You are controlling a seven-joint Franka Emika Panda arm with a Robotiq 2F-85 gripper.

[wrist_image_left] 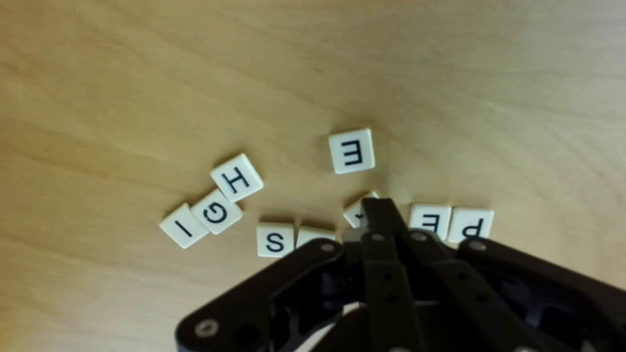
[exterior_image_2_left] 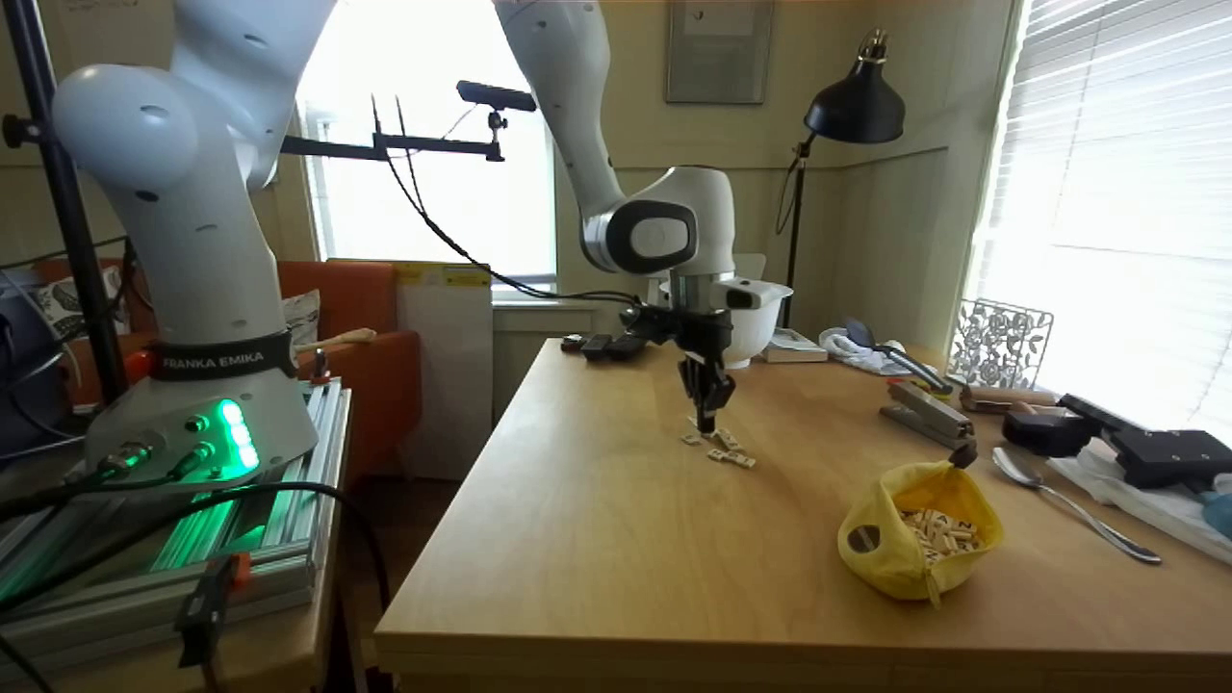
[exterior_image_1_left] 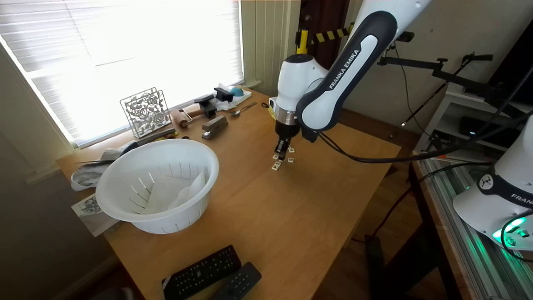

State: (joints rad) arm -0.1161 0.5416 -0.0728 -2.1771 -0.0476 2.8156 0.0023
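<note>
Pale wood grain covers the surface (exterior_image_1_left: pixel 320 200), which sits beside a window (exterior_image_1_left: pixel 137 58) with white blinds. With the end effector (exterior_image_1_left: pixel 281 157) as the clock's centre in an exterior view, the window fills 10 o'clock, a stapler (exterior_image_1_left: pixel 214 127) lies nearer in that direction, a white plastic colander (exterior_image_1_left: pixel 179 221) stands near 9, and two remote controls (exterior_image_1_left: pixel 204 271) lie at 7. In an exterior view, a yellow pouch (exterior_image_2_left: pixel 895 570) of heaped tiles (exterior_image_2_left: pixel 938 534) sits at 4, an orange upholstered seat (exterior_image_2_left: pixel 390 385) at 9 and a black lamp (exterior_image_2_left: pixel 857 108) at 1.

Loose letter tiles (exterior_image_2_left: pixel 739 461) lie around the fingertips: in the wrist view, H (wrist_image_left: pixel 237 177), G (wrist_image_left: pixel 216 211) and I (wrist_image_left: pixel 184 226) form a slanting row near 9, E (wrist_image_left: pixel 352 151) is at 11, S (wrist_image_left: pixel 275 239) between 8 and 9, a second E (wrist_image_left: pixel 430 219) and P (wrist_image_left: pixel 471 224) just past 3. The end effector is narrow, its fingers (wrist_image_left: pixel 379 215) close against each other.

Behind them, a half-hidden tile (wrist_image_left: pixel 356 213) shows only a scrap of its letter; whether they touch it cannot be told. S's neighbouring tile (wrist_image_left: pixel 314 234) shows just a plain strip. The remote controls run off the frame's lower edge, glare washes out the window, and most letters in the pouch are too small to read.
</note>
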